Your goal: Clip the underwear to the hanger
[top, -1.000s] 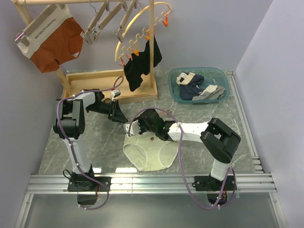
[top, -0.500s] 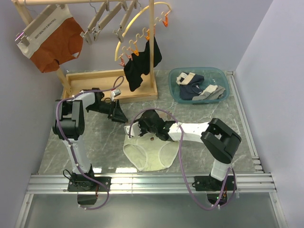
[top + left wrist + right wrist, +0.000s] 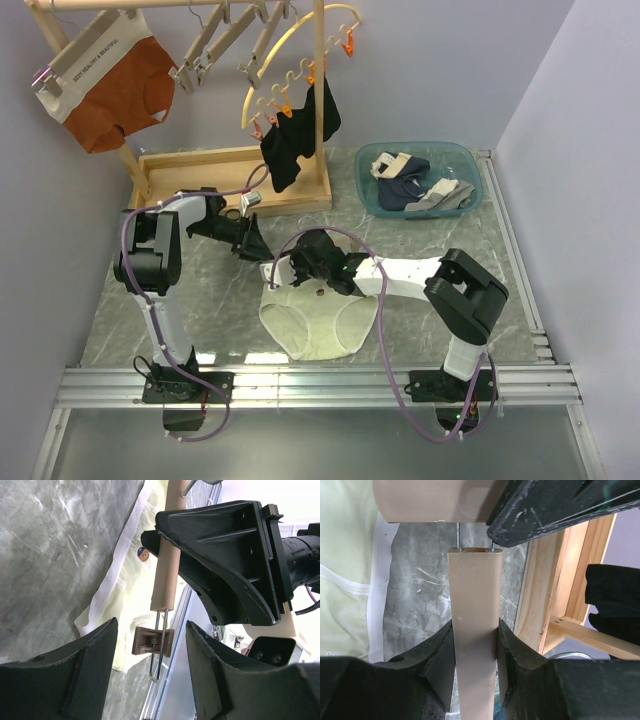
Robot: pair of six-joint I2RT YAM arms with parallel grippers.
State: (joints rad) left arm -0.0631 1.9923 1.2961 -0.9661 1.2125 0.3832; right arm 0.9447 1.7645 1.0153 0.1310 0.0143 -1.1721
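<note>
While the right claw (image 3: pixel 474 630) clamps the bar of the flat light-wood hanger (image 3: pixel 167 565) over pale cream-yellow briefs (image 3: pixel 320 320), the left claw (image 3: pixel 152 625) gapes empty alongside.

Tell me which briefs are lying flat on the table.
The cream-yellow briefs; the rust-orange briefs and black garment hang on the rack.

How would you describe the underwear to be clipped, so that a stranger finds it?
On the grey marbled table, look near the middle of the front edge. The pale cream-yellow briefs lie flat there; the rust-orange briefs and the black garment hang at the back.
</note>
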